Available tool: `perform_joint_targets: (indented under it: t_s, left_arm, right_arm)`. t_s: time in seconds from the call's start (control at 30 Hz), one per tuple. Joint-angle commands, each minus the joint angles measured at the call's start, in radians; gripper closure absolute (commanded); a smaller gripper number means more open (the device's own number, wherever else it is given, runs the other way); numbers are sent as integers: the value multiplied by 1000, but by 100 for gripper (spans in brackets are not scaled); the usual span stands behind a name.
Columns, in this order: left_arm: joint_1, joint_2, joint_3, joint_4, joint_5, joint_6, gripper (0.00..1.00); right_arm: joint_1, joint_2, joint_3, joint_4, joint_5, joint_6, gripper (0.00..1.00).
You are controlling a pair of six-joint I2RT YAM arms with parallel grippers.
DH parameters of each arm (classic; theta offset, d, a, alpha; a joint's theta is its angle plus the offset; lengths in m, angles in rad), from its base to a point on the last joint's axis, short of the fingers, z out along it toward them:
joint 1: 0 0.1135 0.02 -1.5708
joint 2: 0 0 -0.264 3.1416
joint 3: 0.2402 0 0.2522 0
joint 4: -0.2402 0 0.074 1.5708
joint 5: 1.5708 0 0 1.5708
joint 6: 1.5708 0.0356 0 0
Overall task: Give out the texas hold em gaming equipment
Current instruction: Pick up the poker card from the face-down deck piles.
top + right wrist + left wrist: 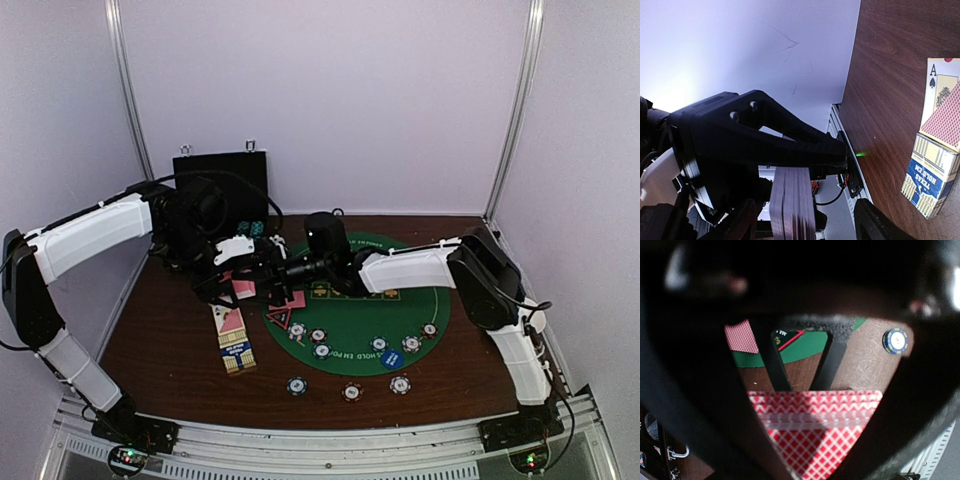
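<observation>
Left pincer (243, 283) clamps the deck (816, 432), low centre in its wrist view; right pincer (275, 272) gapes wide beside the deck's edge, holding nothing. The deck looks light, slick and bendy; best, I judge, to peel one off by a free edge, softly, lest several slide.

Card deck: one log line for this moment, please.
left gripper: shut on card deck | right gripper: open at deck's edge | poker chips: on green mat, table

Mostly sharp wrist views; soft overhead light.
</observation>
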State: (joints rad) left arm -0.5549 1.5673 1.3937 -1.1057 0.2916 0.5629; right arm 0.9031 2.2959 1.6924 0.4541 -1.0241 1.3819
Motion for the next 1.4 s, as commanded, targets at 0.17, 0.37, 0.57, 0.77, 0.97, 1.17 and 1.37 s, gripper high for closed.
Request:
perform_joint_targets:
  t_s: [0.17, 0.37, 0.57, 0.77, 0.97, 1.17, 1.37]
  left_arm:
    - [5, 8, 39, 8, 29, -11, 75]
    - [6, 5, 37, 2, 24, -8, 76]
    - [6, 5, 36, 3, 23, -7, 76]
    - [5, 5, 36, 3, 20, -5, 76]
    - [5, 6, 33, 2, 14, -4, 76]
    - [6, 9, 31, 4, 10, -3, 76]
    - [6, 12, 34, 2, 5, -4, 77]
  right_arm:
    - [13, 66, 128, -118, -54, -40, 35]
    - [-8, 40, 104, -236, -21, -112, 39]
    - [-35, -14, 54, -287, -1, -166, 41]
    - [-44, -61, 32, -354, 10, -224, 46]
    - [-58, -118, -16, -311, 17, -201, 58]
    - [-57, -171, -56, -259, 24, -168, 61]
    - [-56, -187, -89, -196, 19, -126, 68]
